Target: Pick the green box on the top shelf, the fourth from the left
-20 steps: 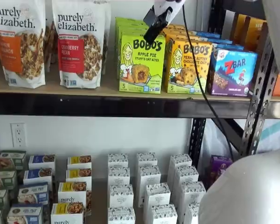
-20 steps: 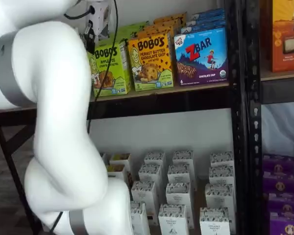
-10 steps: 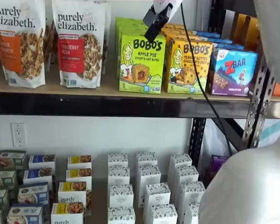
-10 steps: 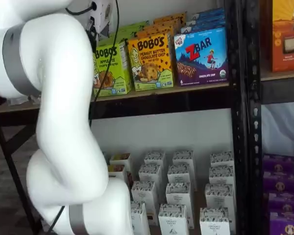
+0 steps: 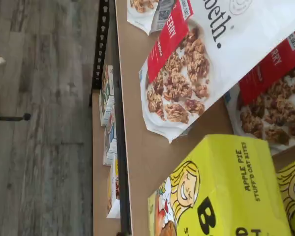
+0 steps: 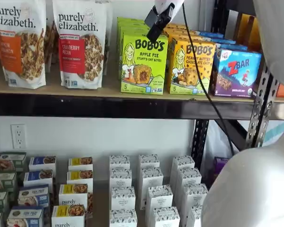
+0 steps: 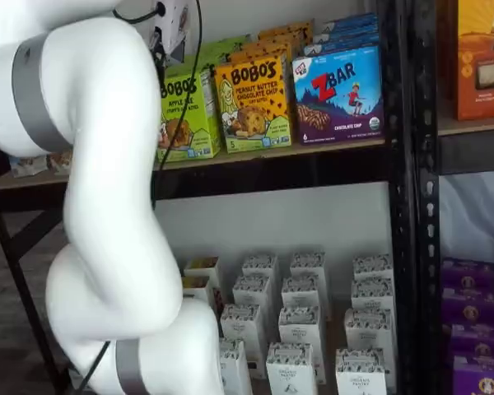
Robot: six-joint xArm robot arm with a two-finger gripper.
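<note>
Nearest in both shelf views, the white arm (image 7: 107, 206), reaching up between camera and shelves to carry the gripper (image 6: 157, 26) to the upper front edge of the green box (image 6: 143, 65), fingers seen side-on with no gap plain, yet by every sign spread wide and pinching nothing. Green box upright at the front of its row on the top shelf (image 6: 85, 106), beside the yellow Bobo's box (image 6: 191, 67), face outward for reaching. Farther back, more green boxes (image 6: 130, 26) lined up behind as restock.

Matt cardboard green box (image 6: 143, 65) on tan wood top shelf (image 6: 109, 88), black metal beam.
</note>
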